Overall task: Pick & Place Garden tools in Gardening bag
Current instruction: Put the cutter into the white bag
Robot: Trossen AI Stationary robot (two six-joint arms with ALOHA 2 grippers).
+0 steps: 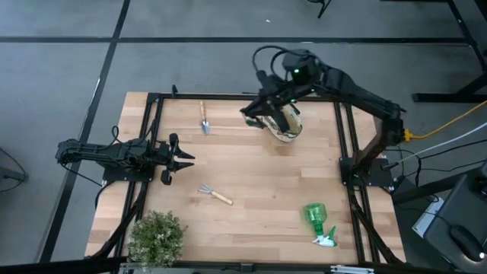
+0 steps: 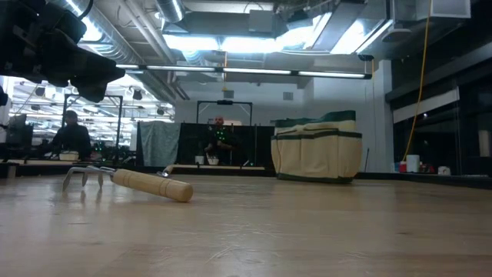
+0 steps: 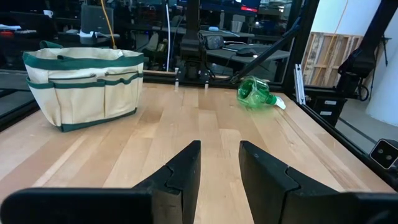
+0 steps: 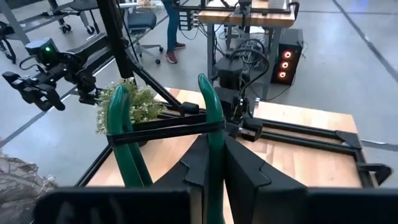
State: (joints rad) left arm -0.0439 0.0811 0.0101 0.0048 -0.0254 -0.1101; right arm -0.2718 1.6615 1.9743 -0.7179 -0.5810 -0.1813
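My right gripper (image 1: 257, 114) hangs over the left rim of the cream and dark green gardening bag (image 1: 285, 124) at the table's far side, shut on pruning shears with green handles (image 4: 121, 134). My left gripper (image 1: 179, 158) is open and empty at the table's left, with the bag (image 3: 84, 84) and the green spray bottle (image 3: 256, 94) ahead of it. The trowel (image 1: 204, 120) lies flat at the far left. The pronged rake (image 1: 215, 194) lies in the middle, prongs and handle on the wood (image 2: 131, 181). The spray bottle (image 1: 318, 222) lies on its side at the near right. My right gripper pinches one green handle of the shears (image 4: 213, 134) between its two fingers (image 4: 245, 177). The fingers lie along the handle. The other handle (image 4: 121, 134) stands free beside it, joined to it by a black band (image 4: 165, 127). The shears are lifted clear of the table; their blades are hidden.
A bushy green plant (image 1: 157, 237) stands at the near left corner. Black frame rails (image 1: 351, 137) run along the table's left, right and far edges. Bare wood lies between the rake and the bag. People show in the room beyond the table (image 2: 71, 135).
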